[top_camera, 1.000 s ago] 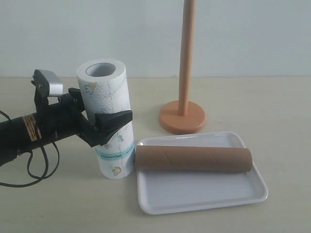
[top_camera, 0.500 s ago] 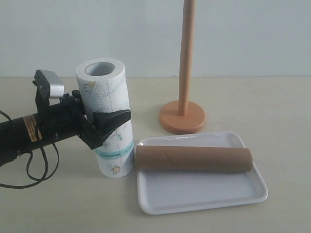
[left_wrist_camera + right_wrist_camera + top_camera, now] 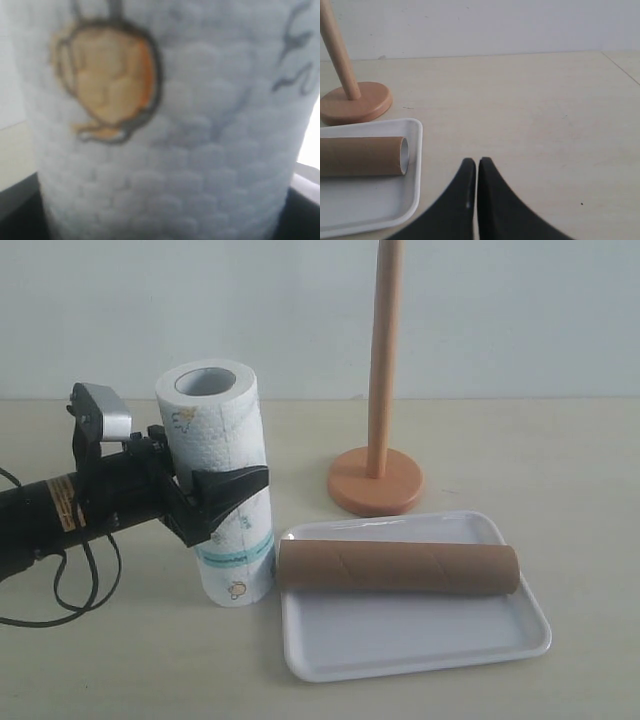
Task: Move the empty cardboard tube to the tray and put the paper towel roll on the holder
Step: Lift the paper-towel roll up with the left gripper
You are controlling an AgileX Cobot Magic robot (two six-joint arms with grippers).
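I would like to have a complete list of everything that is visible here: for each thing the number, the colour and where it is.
paper towel roll: one, white with small yellow pictures and a teal band, upright on the table, close beside one end of the tray
cardboard tube: one, brown, lying on its side in the tray's far half
tray: one, glossy white, on the table in front of the holder
holder: one, orange-tan wood, standing behind the tray, pole bare
table: one, pale beige, under everything
wall: one, whitish, behind the table
left gripper: one, black, shut on the paper towel roll about halfway up
right gripper: one, black, shut and empty, over bare table beside the tray
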